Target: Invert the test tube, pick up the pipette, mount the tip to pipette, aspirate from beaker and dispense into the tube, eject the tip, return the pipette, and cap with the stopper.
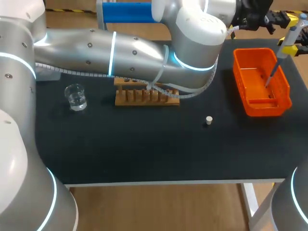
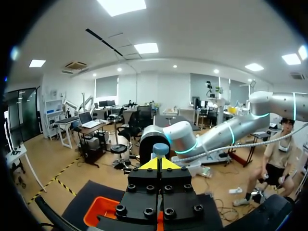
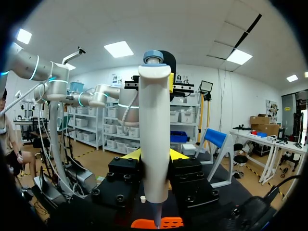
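1. The white stopper (image 1: 209,120) lies on the table (image 1: 144,154), near the orange bin (image 1: 260,108).
2. Your right gripper (image 3: 155,155) clamps the pipette (image 3: 155,120) upright, its tip over the bin.
3. Your left gripper (image 2: 160,164) hangs beyond the bin; it is shut.

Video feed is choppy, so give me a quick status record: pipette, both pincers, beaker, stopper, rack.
pipette: white plastic pipette, upright, tip over orange plastic bin
right pincer: shut on pipette
left pincer: at pipette's top button
beaker: clear glass beaker, liquid inside, table's left
stopper: small white stopper, alone on black tabletop
rack: wooden rack, partly behind left arm
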Controlling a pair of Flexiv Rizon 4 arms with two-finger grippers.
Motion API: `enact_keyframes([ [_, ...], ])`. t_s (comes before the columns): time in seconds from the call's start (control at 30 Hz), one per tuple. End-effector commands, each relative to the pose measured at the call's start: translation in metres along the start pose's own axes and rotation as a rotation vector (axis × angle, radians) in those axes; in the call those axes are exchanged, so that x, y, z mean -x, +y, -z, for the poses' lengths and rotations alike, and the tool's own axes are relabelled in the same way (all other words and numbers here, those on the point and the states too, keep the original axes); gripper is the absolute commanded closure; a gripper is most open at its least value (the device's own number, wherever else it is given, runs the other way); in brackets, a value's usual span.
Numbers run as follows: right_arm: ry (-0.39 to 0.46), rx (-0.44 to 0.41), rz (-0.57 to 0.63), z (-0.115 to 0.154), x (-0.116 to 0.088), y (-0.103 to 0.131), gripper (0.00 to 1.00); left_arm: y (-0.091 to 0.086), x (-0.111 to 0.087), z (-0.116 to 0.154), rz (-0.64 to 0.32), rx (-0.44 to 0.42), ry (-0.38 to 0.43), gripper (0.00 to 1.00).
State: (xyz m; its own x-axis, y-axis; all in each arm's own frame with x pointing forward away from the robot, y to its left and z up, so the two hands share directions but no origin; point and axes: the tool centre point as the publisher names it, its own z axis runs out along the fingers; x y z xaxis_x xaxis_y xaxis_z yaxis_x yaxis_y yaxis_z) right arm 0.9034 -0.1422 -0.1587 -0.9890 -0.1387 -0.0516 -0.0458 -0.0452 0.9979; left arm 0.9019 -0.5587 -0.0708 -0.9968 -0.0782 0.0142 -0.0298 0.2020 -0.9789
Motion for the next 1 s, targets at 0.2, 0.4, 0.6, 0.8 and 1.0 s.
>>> enact_keyframes([
  [0.2, 0.007, 0.001, 0.0, 0.002, 0.002, 0.002, 1.0, 0.012, 0.0, -0.005, 0.007, -0.097, -0.004, 1.0],
  [0.4, 0.007, 0.001, 0.0, 0.002, 0.002, 0.002, 1.0, 0.018, -0.001, -0.006, 0.012, -0.094, -0.008, 1.0],
  [0.6, 0.007, 0.001, 0.0, 0.002, 0.002, 0.002, 1.0, 0.024, -0.001, -0.005, 0.019, -0.091, -0.012, 1.0],
  [0.8, 0.007, 0.001, 0.0, 0.002, 0.002, 0.002, 1.0, 0.026, -0.001, -0.004, 0.017, -0.091, -0.019, 1.0],
  [1.0, 0.007, 0.001, 0.0, 0.002, 0.002, 0.002, 1.0, 0.029, -0.001, -0.007, 0.018, -0.089, -0.017, 1.0],
])
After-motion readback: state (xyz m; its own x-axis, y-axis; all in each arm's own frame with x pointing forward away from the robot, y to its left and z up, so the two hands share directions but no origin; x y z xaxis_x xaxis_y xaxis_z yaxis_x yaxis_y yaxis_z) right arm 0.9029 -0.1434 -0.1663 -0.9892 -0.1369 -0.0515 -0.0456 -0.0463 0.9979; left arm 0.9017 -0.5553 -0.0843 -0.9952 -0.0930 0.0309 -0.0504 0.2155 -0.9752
